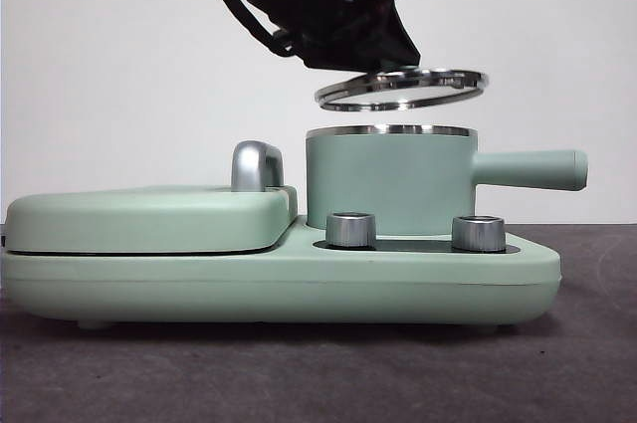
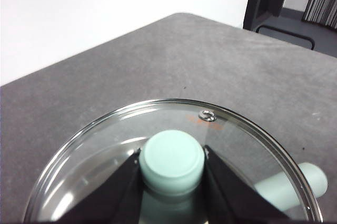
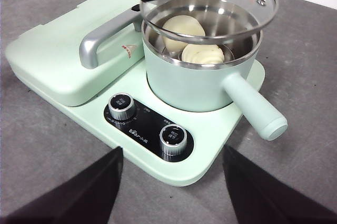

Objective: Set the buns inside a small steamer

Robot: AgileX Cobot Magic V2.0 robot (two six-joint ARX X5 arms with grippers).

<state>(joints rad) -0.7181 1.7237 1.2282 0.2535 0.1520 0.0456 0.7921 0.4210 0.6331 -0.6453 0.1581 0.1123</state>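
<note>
Above the small steamer [image 1: 390, 179] the left end effector [image 2: 171, 163] holds the glass lid [image 1: 401, 89], its two black jaws closed on the green knob [image 2: 172, 162], with the lid hanging tilted and clear of the steel rim. Both buns already sit inside the pot: the smooth cream-white bun [image 3: 183, 27] and the ribbed white bun [image 3: 204, 54] touching it, toward the controls. From the right wrist camera the steamer's straight handle [image 3: 255, 107] points toward about 4 o'clock, and the two dials [image 3: 174, 138] lie at about 7 o'clock of the pot on the mint-green base [image 3: 210, 161], beside the hinged griddle [image 3: 63, 55]. The step in hand looks like lidding: level the lid, centre it over the rim, and lower it straight until it seats all round before releasing. The right end effector [image 3: 171, 182] waits over the table [image 3: 42, 145], partly open and holding nothing.
</note>
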